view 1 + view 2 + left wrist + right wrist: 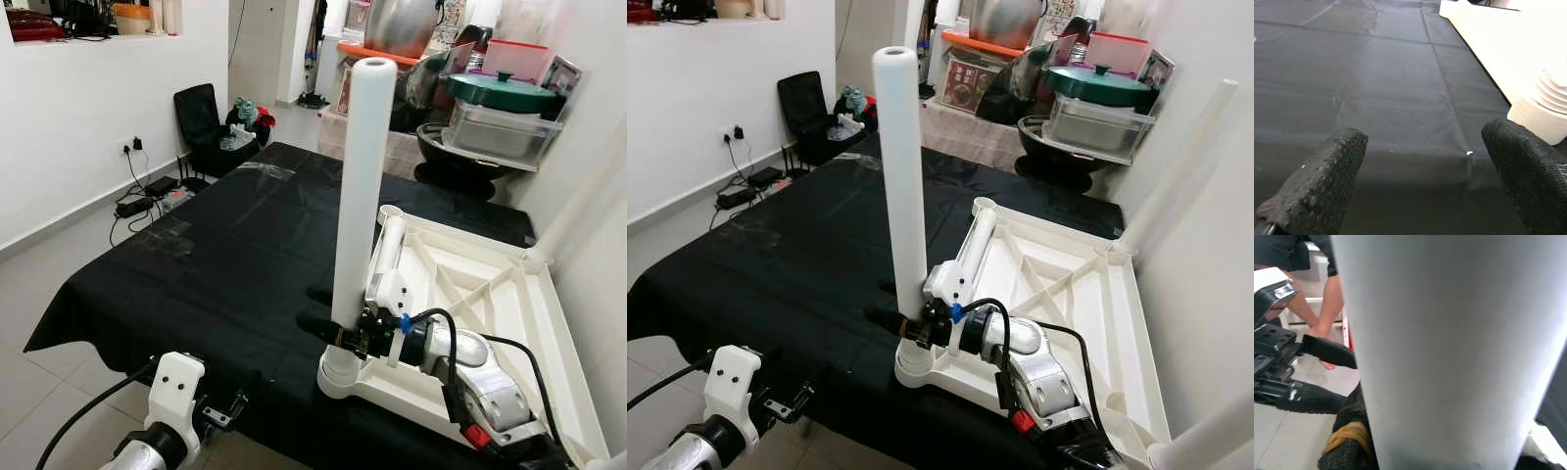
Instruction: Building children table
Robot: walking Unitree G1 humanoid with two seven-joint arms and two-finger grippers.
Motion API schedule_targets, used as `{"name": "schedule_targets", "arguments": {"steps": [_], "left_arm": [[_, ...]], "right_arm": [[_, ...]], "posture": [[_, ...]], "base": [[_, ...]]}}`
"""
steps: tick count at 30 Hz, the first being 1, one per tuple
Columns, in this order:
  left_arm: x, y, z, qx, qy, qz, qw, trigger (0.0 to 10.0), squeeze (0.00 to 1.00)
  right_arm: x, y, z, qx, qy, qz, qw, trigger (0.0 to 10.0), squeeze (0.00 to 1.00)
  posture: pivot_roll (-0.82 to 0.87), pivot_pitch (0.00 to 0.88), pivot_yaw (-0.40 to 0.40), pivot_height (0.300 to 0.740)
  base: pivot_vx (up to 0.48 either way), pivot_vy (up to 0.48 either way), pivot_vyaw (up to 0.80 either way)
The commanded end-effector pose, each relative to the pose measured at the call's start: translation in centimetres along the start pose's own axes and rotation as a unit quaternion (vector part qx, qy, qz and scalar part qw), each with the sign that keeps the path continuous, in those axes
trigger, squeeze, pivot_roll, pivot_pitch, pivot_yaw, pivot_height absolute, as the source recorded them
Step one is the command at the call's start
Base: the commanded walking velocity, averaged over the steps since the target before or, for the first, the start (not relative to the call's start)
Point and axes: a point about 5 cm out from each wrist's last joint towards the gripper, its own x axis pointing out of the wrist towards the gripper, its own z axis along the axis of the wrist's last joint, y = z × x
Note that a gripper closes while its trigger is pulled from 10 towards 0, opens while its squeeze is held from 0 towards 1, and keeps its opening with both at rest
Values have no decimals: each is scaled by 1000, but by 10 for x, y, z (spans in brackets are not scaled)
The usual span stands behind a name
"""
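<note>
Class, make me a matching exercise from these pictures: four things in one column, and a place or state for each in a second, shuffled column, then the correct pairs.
Things:
1. white table leg
2. left tool
3. upside-down white tabletop
4. green pot lid

Places or states:
A. on a container behind the table
B. open, at the table's near edge
C. upright in a corner socket, gripped by the right tool
D. lying on the black cloth

Pairs: 1-C, 2-B, 3-D, 4-A
</note>
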Motion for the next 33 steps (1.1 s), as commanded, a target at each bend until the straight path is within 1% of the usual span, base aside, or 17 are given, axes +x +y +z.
{"name": "schedule_targets", "arguments": {"steps": [1,6,10,12,13,14,15,23,26,28,30,33], "left_arm": [[1,-5,-5,-7,7,-3,1000,10000,0],[1,-5,-5,-9,7,-1,1000,10000,0],[1,-5,-5,-9,7,-1,1000,10000,0],[1,-5,-5,-9,7,-1,1000,10000,0],[1,-5,-5,-9,7,-1,1000,10000,0],[1,-5,-5,-9,7,-2,1000,10000,0],[1,-5,-5,-9,6,-2,1000,10000,0],[1,-6,-5,-9,6,-1,1000,10000,0],[1,-6,-5,-9,6,-1,1000,10000,0],[1,-7,-5,-10,6,-2,1000,10000,0],[1,-7,-4,-11,6,-3,1000,10000,0],[2,-7,-4,-12,6,-4,1000,10000,0]], "right_arm": [[-12,8,-41,84,90,5,992,10000,0],[-8,8,-39,96,86,17,992,10000,0],[-3,8,-33,86,85,43,992,10000,0],[-3,8,-33,86,85,43,992,10000,0],[-1,7,-28,81,87,59,991,10000,0],[1,6,-26,69,99,71,990,10000,0],[1,6,-26,66,103,74,990,10000,0],[5,10,-26,68,125,99,985,10000,0],[6,11,-26,71,129,96,984,10000,0],[8,7,-28,87,132,78,984,10000,0],[9,6,-29,92,132,72,984,10000,0],[10,0,-32,126,132,42,982,10000,0]], "posture": [[136,0,-156,740],[142,0,-160,740],[142,0,-161,740],[142,0,-161,740],[142,0,-161,740],[140,0,-161,740],[140,0,-161,740],[145,0,-168,740],[144,0,-168,740],[140,0,-165,740],[139,0,-165,740],[138,0,-167,740]], "base": [[0,0,0],[0,0,0],[0,0,0],[0,0,0],[0,0,0],[0,0,0],[0,0,0],[0,0,0],[0,0,0],[0,0,0],[0,0,0],[0,0,0]]}}
